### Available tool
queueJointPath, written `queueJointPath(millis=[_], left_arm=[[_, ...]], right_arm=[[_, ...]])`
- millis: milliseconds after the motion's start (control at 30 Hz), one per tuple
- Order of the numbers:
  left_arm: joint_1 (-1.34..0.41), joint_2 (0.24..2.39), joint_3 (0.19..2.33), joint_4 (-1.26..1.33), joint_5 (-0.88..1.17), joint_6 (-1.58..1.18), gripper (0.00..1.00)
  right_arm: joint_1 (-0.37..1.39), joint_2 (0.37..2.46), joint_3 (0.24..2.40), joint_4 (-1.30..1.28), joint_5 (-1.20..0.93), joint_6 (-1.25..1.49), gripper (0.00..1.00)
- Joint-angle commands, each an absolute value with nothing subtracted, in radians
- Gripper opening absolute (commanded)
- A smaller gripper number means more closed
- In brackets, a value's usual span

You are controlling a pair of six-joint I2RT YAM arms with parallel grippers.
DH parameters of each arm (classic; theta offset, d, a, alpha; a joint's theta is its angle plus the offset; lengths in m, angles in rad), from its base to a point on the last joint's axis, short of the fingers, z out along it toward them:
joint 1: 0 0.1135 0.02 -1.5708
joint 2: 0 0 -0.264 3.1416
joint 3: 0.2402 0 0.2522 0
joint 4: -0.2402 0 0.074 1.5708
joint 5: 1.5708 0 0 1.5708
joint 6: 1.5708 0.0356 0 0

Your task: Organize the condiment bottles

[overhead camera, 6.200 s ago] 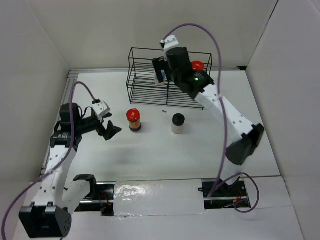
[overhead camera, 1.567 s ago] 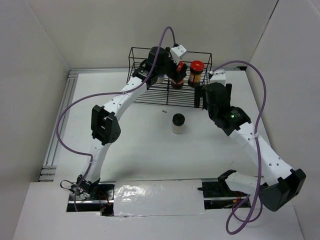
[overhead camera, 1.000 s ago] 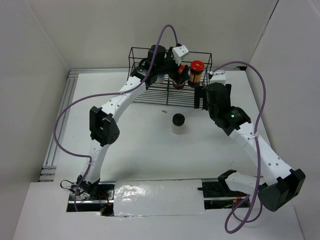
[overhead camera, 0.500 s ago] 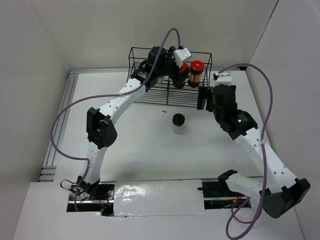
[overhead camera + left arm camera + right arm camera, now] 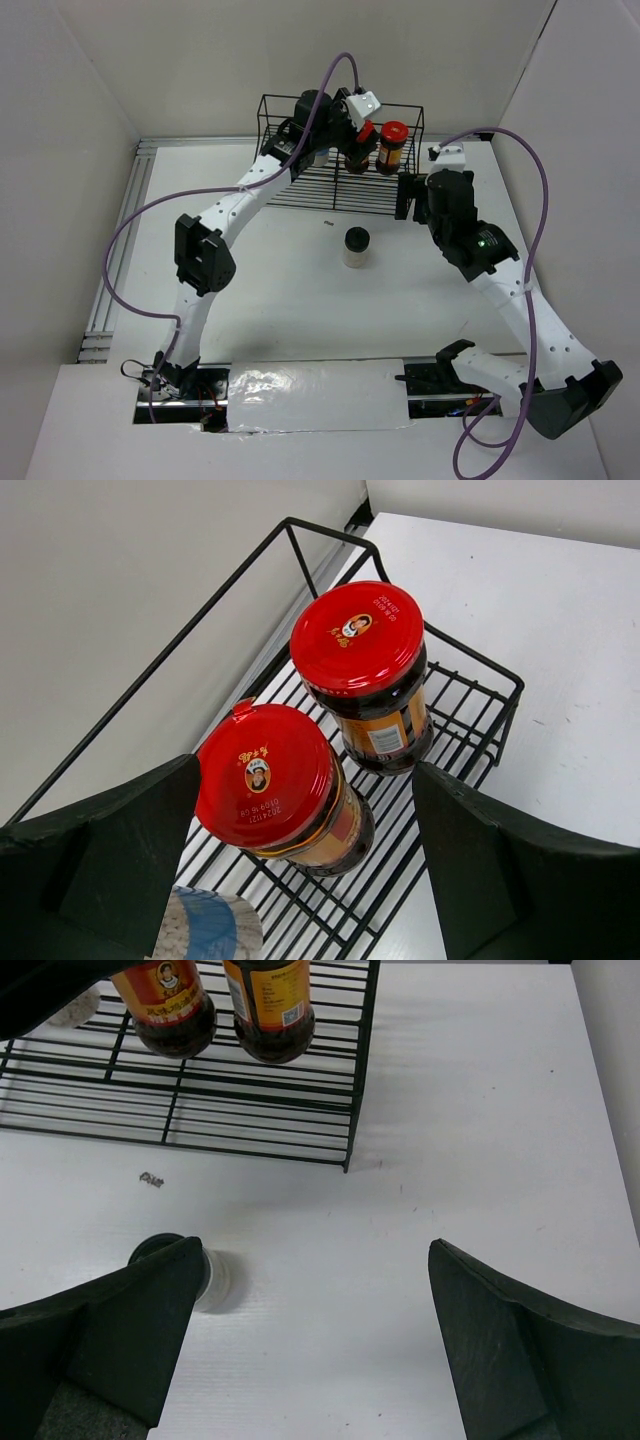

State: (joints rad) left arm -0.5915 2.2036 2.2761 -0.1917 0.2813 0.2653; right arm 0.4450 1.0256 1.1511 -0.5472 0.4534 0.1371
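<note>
Left hand (image 5: 310, 865) wide apart, near jar (image 5: 268, 776) and far jar (image 5: 358, 640), two red-lidded, in rack (image 5: 472, 660) beneath it, one blue-labelled bottle (image 5: 205, 930) under one finger, right hand (image 5: 315, 1340) wide apart, one black-capped bottle (image 5: 205, 1275) on worktop (image 5: 450, 1110) beside one finger.

Red-lidded jar (image 5: 392, 148) upright in wire rack (image 5: 300, 186); black-capped bottle (image 5: 356, 246) on table (image 5: 290, 295) in front

Bright, flat, diffuse light in all views; white table top (image 5: 280, 290) pale and walls mid-grey. Shadows weak: white black-capped bottle (image 5: 212, 1278) throws a pale smudge toward 3 o'clock. Soft sheen on top of red-lidded dark brown jar (image 5: 357, 637). Shiny clear tape strip (image 5: 315, 395) at 6 o'clock glints. Black fingers (image 5: 120, 860) at 8 and 4 o'clock soft-focus; blue-labelled white bottle (image 5: 210, 930) at 7 o'clock blurred.
</note>
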Motion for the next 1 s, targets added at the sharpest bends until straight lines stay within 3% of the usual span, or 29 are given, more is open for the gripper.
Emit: queueJointPath(millis=[0, 200, 333, 400, 467, 500, 533, 600, 633, 667, 700, 967], left_arm=[[-0.597, 2.131, 2.318, -0.164, 0.317, 0.275, 0.99], [-0.614, 2.06, 2.41, -0.244, 0.343, 0.262, 0.99], [-0.633, 1.924, 2.329, -0.469, 0.535, 0.32, 0.97], [-0.637, 1.876, 2.237, -0.54, 0.593, 0.331, 0.78], [-0.641, 1.813, 2.131, -0.629, 0.666, 0.333, 0.54], [-0.644, 1.796, 2.081, -0.661, 0.684, 0.334, 0.33], [-0.65, 1.758, 2.03, -0.669, 0.699, 0.337, 0.29], [-0.663, 1.729, 1.858, -0.657, 0.701, 0.363, 0.42], [-0.676, 1.712, 1.806, -0.616, 0.686, 0.371, 0.57], [-0.689, 1.707, 1.72, -0.597, 0.666, 0.377, 0.84], [-0.689, 1.707, 1.682, -0.577, 0.655, 0.383, 0.99], [-0.719, 1.784, 1.513, -0.341, 0.516, 0.341, 0.99]], right_arm=[[0.44, 1.017, 1.177, -0.549, 0.446, 0.135, 1.0], [0.439, 1.017, 1.184, -0.555, 0.446, 0.141, 1.0], [0.439, 1.002, 1.171, -0.564, 0.456, 0.152, 1.0], [0.437, 0.994, 1.163, -0.56, 0.449, 0.153, 1.0], [0.437, 0.983, 1.151, -0.557, 0.437, 0.152, 0.99], [0.437, 0.982, 1.144, -0.552, 0.434, 0.155, 0.97], [0.437, 0.979, 1.143, -0.549, 0.43, 0.155, 0.97], [0.437, 0.976, 1.138, -0.543, 0.425, 0.152, 0.96], [0.437, 0.974, 1.137, -0.54, 0.423, 0.149, 0.96], [0.437, 0.976, 1.135, -0.54, 0.423, 0.147, 0.97], [0.436, 0.976, 1.135, -0.54, 0.425, 0.147, 0.97], [0.434, 0.963, 1.129, -0.56, 0.442, 0.141, 1.0]])
